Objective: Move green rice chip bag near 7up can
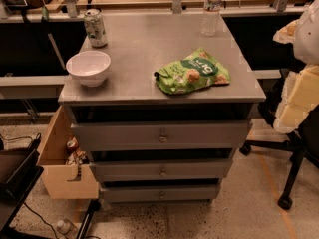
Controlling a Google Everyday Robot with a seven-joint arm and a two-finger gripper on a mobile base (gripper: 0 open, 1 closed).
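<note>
The green rice chip bag (pixel 193 72) lies flat on the grey cabinet top (pixel 144 44), right of centre near the front edge. The 7up can (pixel 94 28) stands upright at the back left corner of the top, well apart from the bag. My gripper does not show over the cabinet. Only a white rounded shape (pixel 308 34) reaches in at the right edge, and its yellowish fingers show, wide open.
A white bowl (pixel 89 67) sits at the front left, just in front of the can. A clear water bottle (pixel 211 10) stands at the back right. The cabinet has three drawers (pixel 162 137). An office chair is at the right, and a wooden box (pixel 65 168) at the lower left.
</note>
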